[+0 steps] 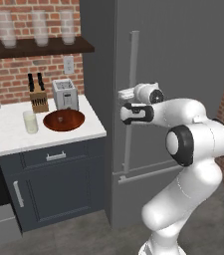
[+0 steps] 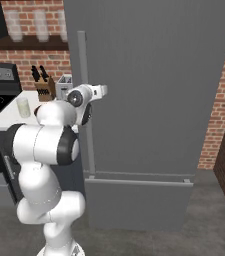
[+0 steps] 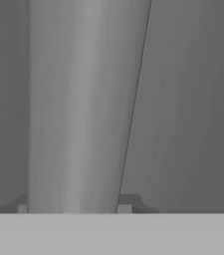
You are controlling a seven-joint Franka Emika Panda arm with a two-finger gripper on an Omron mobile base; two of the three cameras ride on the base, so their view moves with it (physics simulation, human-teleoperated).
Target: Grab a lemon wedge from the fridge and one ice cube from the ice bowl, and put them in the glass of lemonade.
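Fridge (image 2: 154, 90) shut; its handle (image 3: 76, 104) hides the jaws' grip.

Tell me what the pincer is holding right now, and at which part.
The pincer straddles the fridge door's vertical bar handle, about mid-height. Its fingertips sit at the bar's sides; whether they clamp it cannot be told.

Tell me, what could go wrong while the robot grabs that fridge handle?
The gripper straddles the long handle of the shut fridge; the fingers sit right at its edges, so they might slip off when pulling. Also, the door could swing toward the robot's own arm, which stands very close in front.
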